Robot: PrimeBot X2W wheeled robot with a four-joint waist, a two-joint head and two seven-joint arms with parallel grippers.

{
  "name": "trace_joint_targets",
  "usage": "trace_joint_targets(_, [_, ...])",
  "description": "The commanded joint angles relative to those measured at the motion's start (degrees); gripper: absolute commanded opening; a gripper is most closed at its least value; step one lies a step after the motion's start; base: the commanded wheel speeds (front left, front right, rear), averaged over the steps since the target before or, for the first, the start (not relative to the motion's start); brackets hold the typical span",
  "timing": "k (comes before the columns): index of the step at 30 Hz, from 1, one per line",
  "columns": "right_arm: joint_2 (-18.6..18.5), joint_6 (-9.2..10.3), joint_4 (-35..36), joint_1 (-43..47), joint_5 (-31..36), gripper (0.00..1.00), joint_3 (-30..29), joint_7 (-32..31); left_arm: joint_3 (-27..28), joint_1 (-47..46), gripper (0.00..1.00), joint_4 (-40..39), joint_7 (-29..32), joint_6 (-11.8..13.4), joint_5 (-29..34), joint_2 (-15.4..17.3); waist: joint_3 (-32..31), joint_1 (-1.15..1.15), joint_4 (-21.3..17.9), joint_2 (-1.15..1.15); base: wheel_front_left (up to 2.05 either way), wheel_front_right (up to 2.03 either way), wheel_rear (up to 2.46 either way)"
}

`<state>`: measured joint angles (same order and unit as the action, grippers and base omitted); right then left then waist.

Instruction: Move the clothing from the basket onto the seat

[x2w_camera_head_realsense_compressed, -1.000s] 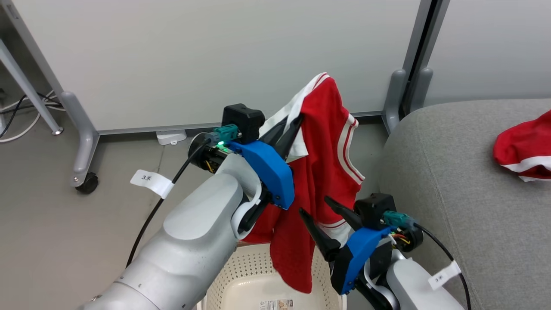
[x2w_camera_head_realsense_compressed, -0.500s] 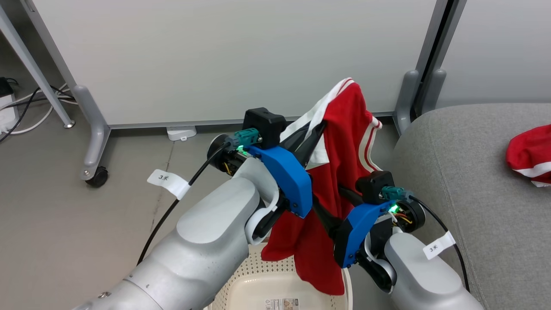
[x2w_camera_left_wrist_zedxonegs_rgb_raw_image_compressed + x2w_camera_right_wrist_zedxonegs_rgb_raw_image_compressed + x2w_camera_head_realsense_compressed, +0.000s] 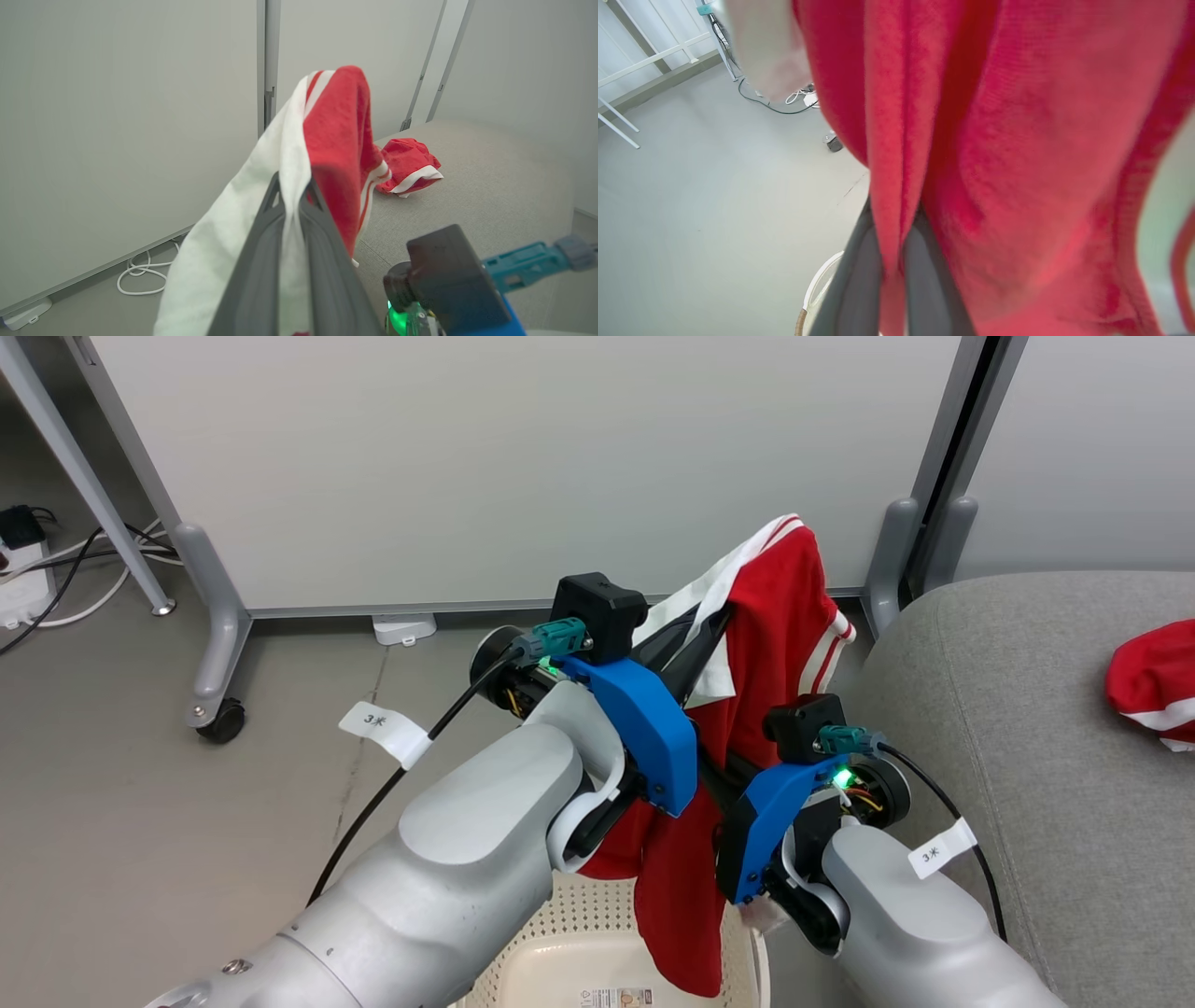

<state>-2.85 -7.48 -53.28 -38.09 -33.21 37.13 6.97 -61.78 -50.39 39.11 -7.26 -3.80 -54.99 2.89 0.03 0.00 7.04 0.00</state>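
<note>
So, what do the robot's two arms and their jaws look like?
The left arm and right arm match: silver-grey forearm, blue housing, black camera box, long dark jaws, teal connector, green light, black cable with a white tag.

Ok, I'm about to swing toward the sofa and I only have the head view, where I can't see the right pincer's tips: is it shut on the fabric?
Observer: Yes. The right wrist view shows the right pincer shut on a fold of the red garment.
Operator: And what is the left pincer holding?
Observer: The garment's white part; in the left wrist view it runs up between the shut tips.
Operator: My view crops the other piece on the sofa. How does it lie?
Observer: The second red garment is a bunched heap with a white hem, bare sofa on its near side.
</note>
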Motion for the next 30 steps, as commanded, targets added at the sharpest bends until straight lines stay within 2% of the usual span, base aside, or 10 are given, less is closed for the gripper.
trace_joint_targets(1, [-0.1, -0.02, -0.6, -1.1, -0.6, 0.0, 0.6, 0.6, -0.1, -1.0, 0.0, 0.4, -0.5, 0.3, -0.3, 0.0, 0.0, 0.0, -0.1, 0.0, 0.0, 0.0, 0.0])
trace_joint_targets(13, [-0.1, -0.02, -2.5, -2.6, -4.5, 0.0, 5.6, 2.7, -1.1, -1.8, 0.0, 3.0, -1.8, 0.6, -1.4, 0.0, -0.4, 0.0, -1.3, 0.0, 0.0, 0.0, 0.0])
trace_joint_targets(14, [-0.1, -0.02, -2.6, -2.6, -4.8, 0.0, 5.9, 2.9, -1.2, -1.8, 0.13, 3.1, -2.0, 0.6, -1.4, 0.0, -0.5, 0.0, -1.3, 0.0, 0.0, 0.0, 0.0])
trace_joint_targets(15, [-0.1, -0.02, -2.8, -2.6, -5.0, 0.0, 6.2, 2.8, -1.3, -1.8, 0.39, 3.3, -2.2, 0.7, -1.5, 0.0, -0.5, 0.0, -1.4, 0.0, 0.0, 0.0, 0.0])
trace_joint_targets(17, [-0.1, -0.02, -3.1, -2.7, -5.5, 0.0, 6.7, 3.2, -1.5, -1.7, 0.57, 3.6, -2.6, 0.7, -1.6, 0.0, -0.5, 0.0, -1.6, 0.0, 0.0, 0.0, 0.0])
trace_joint_targets(20, [-0.1, -0.03, -3.5, -2.8, -6.2, 0.0, 7.5, 3.3, -1.8, -1.8, 1.0, 4.2, -3.0, 0.8, -1.8, 0.0, -0.6, 0.0, -1.7, 0.0, 0.0, 0.0, 0.0])
trace_joint_targets(30, [-0.1, -0.03, -4.2, -3.4, -8.1, 0.0, 9.2, 4.3, -1.4, -1.1, 1.0, 6.1, -5.1, 0.7, -2.0, 0.4, -0.8, 0.0, -2.1, 0.0, 0.0, 0.0, 0.0])
